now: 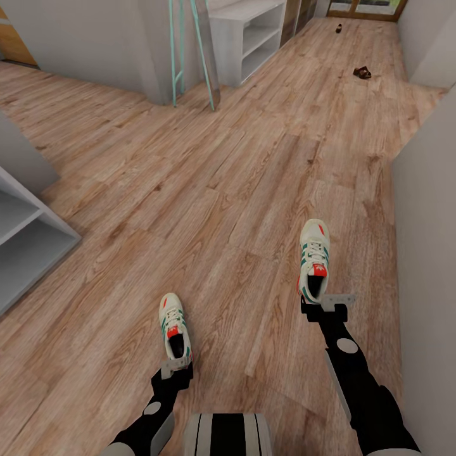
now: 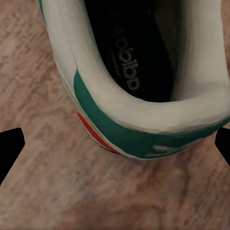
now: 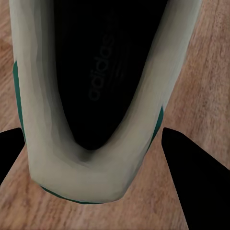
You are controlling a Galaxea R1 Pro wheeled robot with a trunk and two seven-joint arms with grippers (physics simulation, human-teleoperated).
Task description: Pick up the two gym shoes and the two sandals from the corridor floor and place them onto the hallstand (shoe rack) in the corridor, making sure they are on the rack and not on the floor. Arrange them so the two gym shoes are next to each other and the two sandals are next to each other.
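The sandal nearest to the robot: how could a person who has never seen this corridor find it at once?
Follow the wood-plank floor to its far end, past the grey-white rack on the left. The nearer sandal lies by the right wall. It is small and dark brown, unlike the cream sneakers, and nearer than the second sandal.

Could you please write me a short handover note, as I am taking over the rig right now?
Left end effector: at the heel of the left gym shoe, fingers wide either side; whether it grips is unclear.
Right end effector: fingers flank the heel of the right gym shoe; contact also unclear.
Two sandals lie far down the corridor floor, one nearer, one beyond.
The hallstand stands ahead on the left.
Done: nothing is on the rack.
Left: place all four, in pairs.
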